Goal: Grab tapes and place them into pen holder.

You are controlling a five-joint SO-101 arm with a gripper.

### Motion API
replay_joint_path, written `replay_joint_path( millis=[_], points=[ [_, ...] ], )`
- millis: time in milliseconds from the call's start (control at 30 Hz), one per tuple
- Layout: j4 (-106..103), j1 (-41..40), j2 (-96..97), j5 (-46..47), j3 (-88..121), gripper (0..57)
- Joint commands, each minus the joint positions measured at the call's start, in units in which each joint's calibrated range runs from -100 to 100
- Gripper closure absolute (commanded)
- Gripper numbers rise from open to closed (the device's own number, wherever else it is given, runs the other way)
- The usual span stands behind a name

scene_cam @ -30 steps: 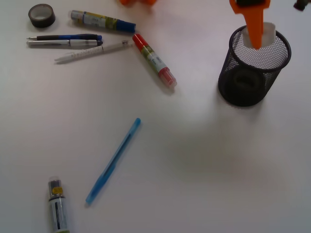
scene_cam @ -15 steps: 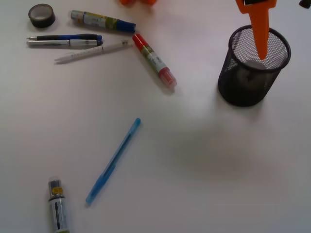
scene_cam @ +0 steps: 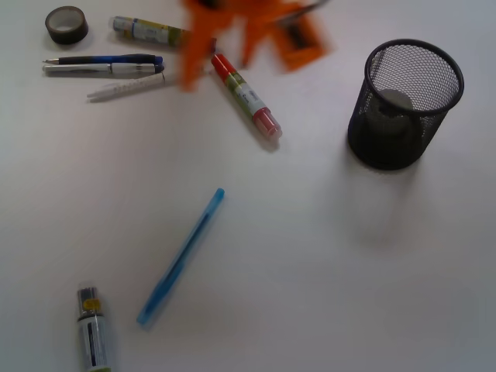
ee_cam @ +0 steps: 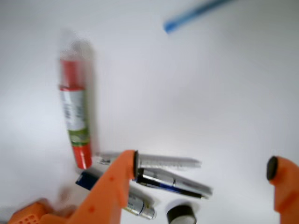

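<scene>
Table: a plain white surface carried everything in both views.
Red marker: lay slanted near the middle top in the front view, its upper end under the blurred orange gripper; in the wrist view it ran upright at left.
Blue-and-yellow marker: lay at the top, its right end hidden by the gripper.
Dark pen and silver pen: lay side by side just below that marker.
White pen: slanted just beneath them, its right end reaching the gripper's blur.
Light blue pen: lay diagonally, well apart in the lower middle.
Small marker: sat at the bottom left edge.
Gripper: an orange smear over the pen cluster in the front view; in the wrist view its two jaws stood wide apart with nothing between them but the pens and table below.
Dark grey tape roll: rested flat in the top left corner, left of the pens and apart from the gripper; in the wrist view it sat at the bottom edge between the spread jaws, below the pens.
Pen holder: stood upright at right, well away from the gripper.
Whitish tape roll: showed pale inside the holder.
Other contents: a dark shape showed through the mesh, too unclear to name.
</scene>
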Motion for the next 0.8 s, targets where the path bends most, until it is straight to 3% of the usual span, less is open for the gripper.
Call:
replay_joint_path(
  millis=[0, 133, 233, 533, 767],
  points=[
    [1.72, 18.07, -3.39, -0.73, 6.73, 26.0],
    [1.11, 33.62, -3.3, -1.47, 18.87, 26.3],
    [1.54, 39.98, -3.56, -1.17, 21.86, 26.3],
    [-2.57, 52.84, -3.47, 4.4, 21.77, 26.4],
    [-12.02, 55.15, -2.71, 8.25, 22.31, 26.4]
  ],
)
